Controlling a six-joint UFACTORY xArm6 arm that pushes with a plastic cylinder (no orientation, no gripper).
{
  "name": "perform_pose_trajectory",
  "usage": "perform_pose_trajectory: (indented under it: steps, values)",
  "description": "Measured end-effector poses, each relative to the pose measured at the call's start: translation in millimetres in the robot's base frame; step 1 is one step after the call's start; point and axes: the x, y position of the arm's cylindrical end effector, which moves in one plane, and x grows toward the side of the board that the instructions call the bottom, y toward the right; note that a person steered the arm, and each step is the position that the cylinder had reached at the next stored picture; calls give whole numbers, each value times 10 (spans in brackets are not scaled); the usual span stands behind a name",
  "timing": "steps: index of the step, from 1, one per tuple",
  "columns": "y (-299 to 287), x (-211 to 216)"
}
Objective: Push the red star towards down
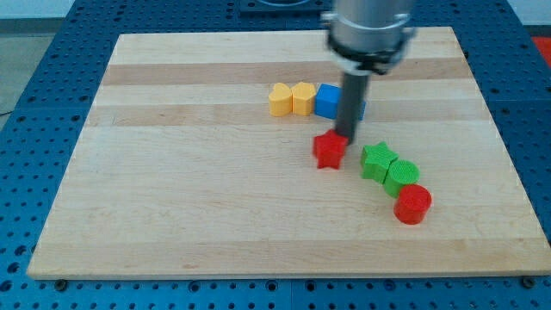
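My tip [345, 138] is down on the board [189, 172], right against the upper right edge of the red star [329, 151]. It is a bare rod, holding nothing. The red star sits a little right of the board's middle. Above it, toward the top edge, runs a row: a yellow block [280, 100], a second yellow block [303, 98], then a blue block [328, 101] partly behind the rod. Toward the right edge, a green star [377, 160], a green round block [402, 176] and a red round block [413, 204] line up diagonally, packed close.

The rod [351, 108] hides part of the blue block [327, 101]
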Motion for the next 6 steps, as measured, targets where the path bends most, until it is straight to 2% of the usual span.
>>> perform_pose_trajectory:
  steps: [1,2,4,5,6]
  values:
    - [-788,56]
    - [-754,5]
    - [83,-66]
    - [17,122]
    - [-533,359]
